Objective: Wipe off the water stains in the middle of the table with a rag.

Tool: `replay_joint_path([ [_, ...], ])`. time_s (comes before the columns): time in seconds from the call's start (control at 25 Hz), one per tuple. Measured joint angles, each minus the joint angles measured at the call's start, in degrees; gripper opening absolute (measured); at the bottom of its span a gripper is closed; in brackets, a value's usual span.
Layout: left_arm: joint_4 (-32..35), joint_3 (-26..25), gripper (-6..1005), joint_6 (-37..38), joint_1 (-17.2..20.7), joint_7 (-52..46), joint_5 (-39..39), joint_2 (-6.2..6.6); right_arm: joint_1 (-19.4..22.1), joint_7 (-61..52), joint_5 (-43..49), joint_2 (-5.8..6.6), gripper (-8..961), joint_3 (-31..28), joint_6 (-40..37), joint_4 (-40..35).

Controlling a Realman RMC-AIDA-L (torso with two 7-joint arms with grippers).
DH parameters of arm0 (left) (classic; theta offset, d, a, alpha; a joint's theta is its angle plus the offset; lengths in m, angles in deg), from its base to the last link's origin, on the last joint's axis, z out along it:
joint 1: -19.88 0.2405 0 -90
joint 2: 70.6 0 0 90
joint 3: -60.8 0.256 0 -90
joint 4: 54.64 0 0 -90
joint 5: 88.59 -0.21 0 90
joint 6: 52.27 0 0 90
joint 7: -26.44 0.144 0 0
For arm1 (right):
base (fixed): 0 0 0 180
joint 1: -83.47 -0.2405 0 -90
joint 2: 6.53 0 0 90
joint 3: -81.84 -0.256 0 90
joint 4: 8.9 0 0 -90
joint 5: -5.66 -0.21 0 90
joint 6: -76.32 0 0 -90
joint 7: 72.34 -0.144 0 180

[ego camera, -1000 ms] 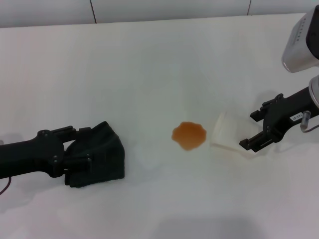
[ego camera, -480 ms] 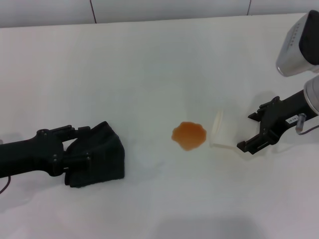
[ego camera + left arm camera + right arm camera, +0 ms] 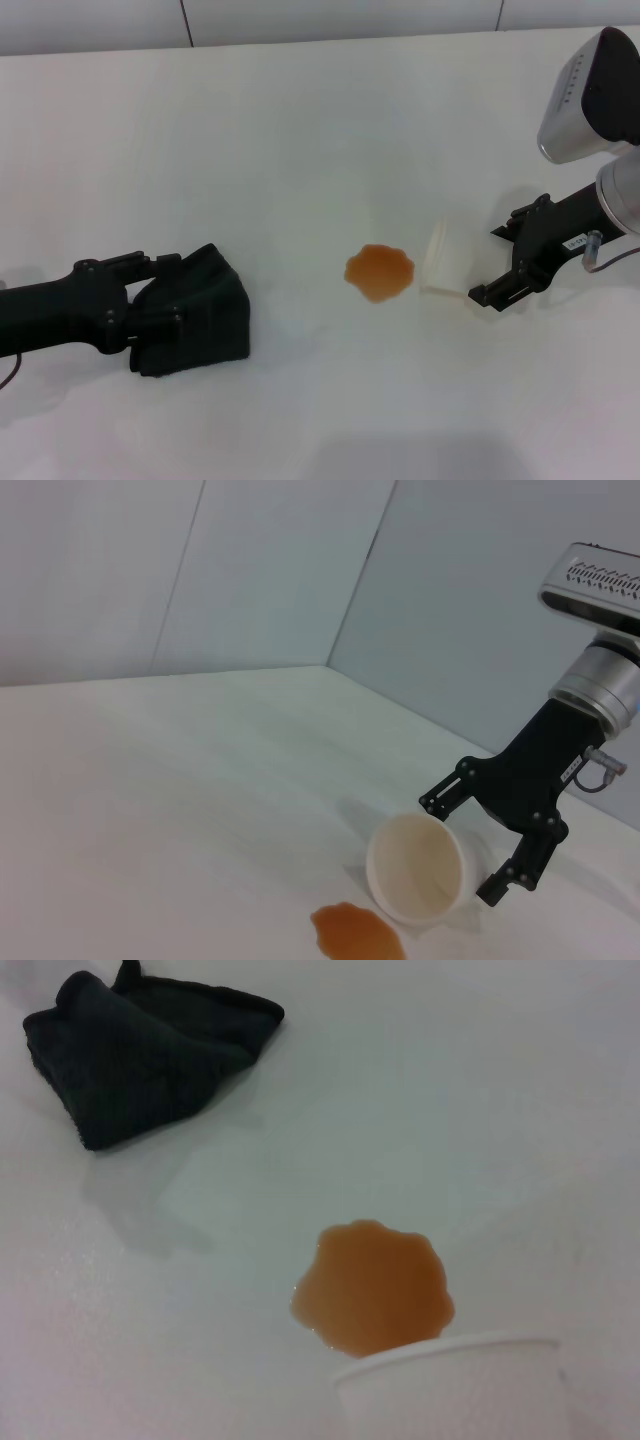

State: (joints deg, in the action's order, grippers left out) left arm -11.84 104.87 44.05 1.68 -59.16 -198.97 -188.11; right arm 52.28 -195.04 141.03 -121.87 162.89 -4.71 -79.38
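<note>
The orange-brown water stain lies in the middle of the white table; it also shows in the left wrist view and the right wrist view. The dark rag lies on the table at the left, also seen in the right wrist view. My left gripper is shut on the rag's left edge and rests on the table. My right gripper is open at a white paper cup tipped on its side, mouth toward the stain, just right of it.
The table's far edge meets a pale panelled wall. My right arm's white housing hangs over the table's right side. Bare table lies between the rag and the stain.
My right arm has moved a little left and down, covering more of the cup. The stain, the rag and my left gripper have not moved.
</note>
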Motion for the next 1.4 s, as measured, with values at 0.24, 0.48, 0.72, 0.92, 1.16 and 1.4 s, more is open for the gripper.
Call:
replay_joint_path([
  [0.24,0.0,0.0,812,0.0,0.0,0.0,0.0,0.00,0.0,0.0,1.2,-0.02,870,0.5,0.3,0.0],
  [0.48,0.0,0.0,811,0.1,0.0,-0.1,0.0,0.00,-0.1,-0.2,2.7,-0.06,869,3.0,1.4,0.4],
  [0.72,0.0,-0.1,809,0.2,0.1,-0.2,0.0,0.00,-0.1,-0.4,2.8,-0.06,870,3.0,1.6,0.4],
  [0.92,0.0,-0.1,807,0.2,0.1,-0.2,0.0,0.00,-0.1,-0.9,2.6,-0.07,858,2.7,1.6,0.4],
  [1.16,0.0,0.1,806,0.3,0.0,-0.2,0.0,0.00,-0.2,-1.6,2.3,-0.06,784,2.5,1.3,0.5],
  [1.4,0.0,0.1,804,0.4,0.0,-0.2,0.0,0.00,-0.2,-1.7,2.3,-0.06,703,2.6,0.9,0.2],
])
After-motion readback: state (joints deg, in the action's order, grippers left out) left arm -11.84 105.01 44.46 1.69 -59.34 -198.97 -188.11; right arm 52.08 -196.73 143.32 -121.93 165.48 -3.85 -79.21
